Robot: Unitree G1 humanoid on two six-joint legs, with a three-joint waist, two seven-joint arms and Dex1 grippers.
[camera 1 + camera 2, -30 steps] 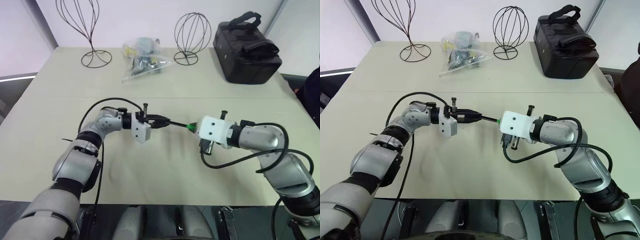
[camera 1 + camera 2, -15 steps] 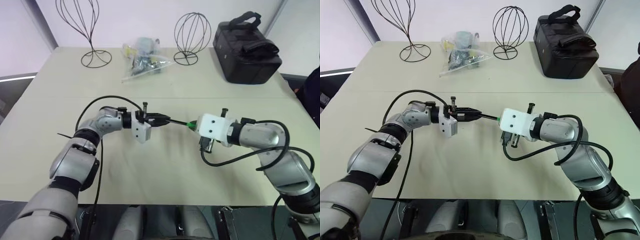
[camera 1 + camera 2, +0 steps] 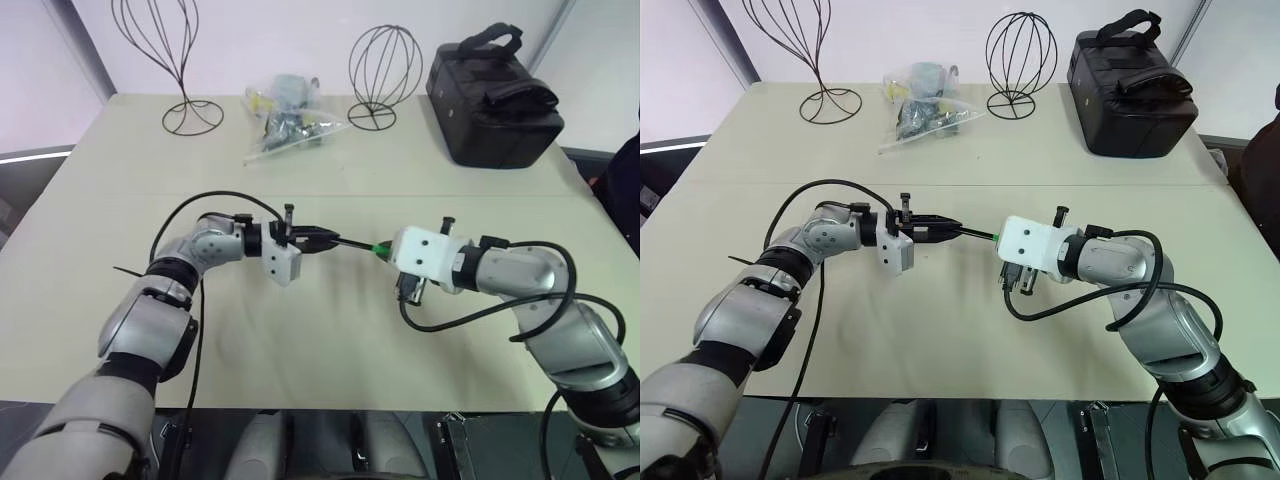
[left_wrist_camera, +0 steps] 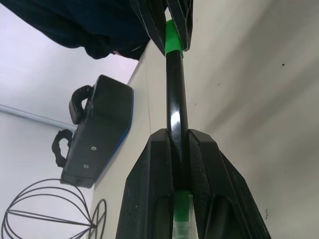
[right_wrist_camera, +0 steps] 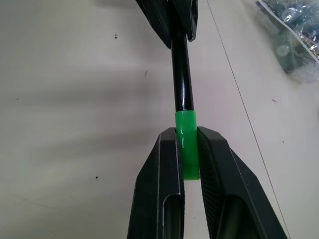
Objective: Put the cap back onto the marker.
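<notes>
Hovering above the table [image 3: 330, 330], the right tool [image 5: 188, 149] is clamped on the cap [image 5: 187, 144], the left tool [image 4: 179, 154] on the marker [image 4: 175, 89]. Cap appears seated over the tip; probably only final pressing remains. Beyond stand wire stands [image 3: 385, 62] and a black bag [image 3: 495, 95].

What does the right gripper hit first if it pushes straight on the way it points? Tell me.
Probably the left gripper. The right gripper, shut on the cap, points along the marker, whose far end the left gripper clamps, so the fingertips would likely meet.
</notes>
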